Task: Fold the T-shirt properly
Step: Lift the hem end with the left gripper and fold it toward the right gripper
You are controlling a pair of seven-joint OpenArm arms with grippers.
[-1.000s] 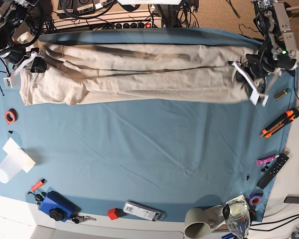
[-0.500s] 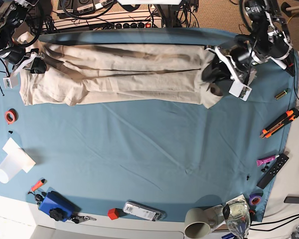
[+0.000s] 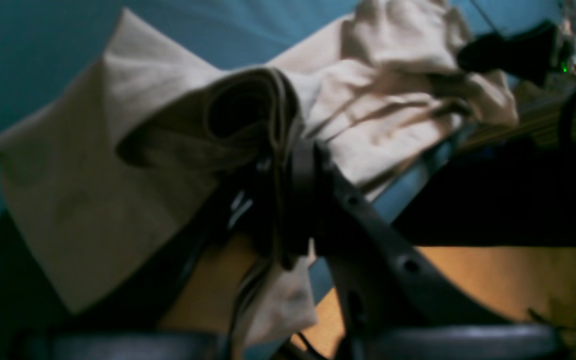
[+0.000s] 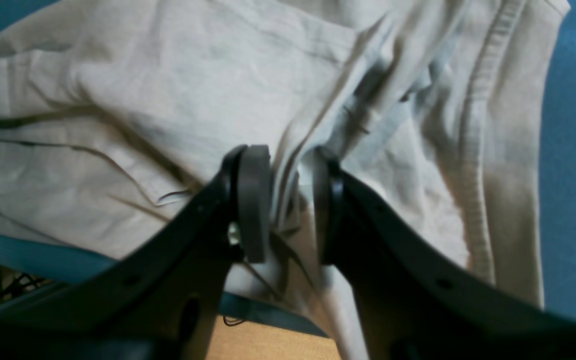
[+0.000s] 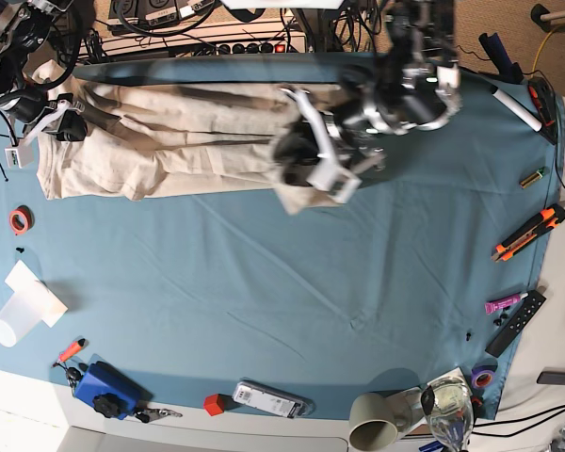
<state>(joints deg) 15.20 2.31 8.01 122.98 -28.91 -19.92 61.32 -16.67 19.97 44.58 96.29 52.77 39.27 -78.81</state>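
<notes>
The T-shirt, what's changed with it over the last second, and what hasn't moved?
The left gripper, shut on the hem end of the T-shirt, has swept from the base view's right edge toward the middle, folding that end back over the shirt. The right gripper stayed at the collar end, still pinching the fabric. The clutter along the table's edges is unmoved.

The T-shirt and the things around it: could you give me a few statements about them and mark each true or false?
1. The left end effector holds one end of the T-shirt lifted over the cloth. True.
2. The right end effector is nowhere near the T-shirt. False: it pinches the fabric beside the ribbed collar.
3. The T-shirt lies on a red cloth. False: the cloth is teal-blue.
4. An orange box cutter lies near the cloth's edge. True.
5. The T-shirt is white. False: it is beige.
</notes>
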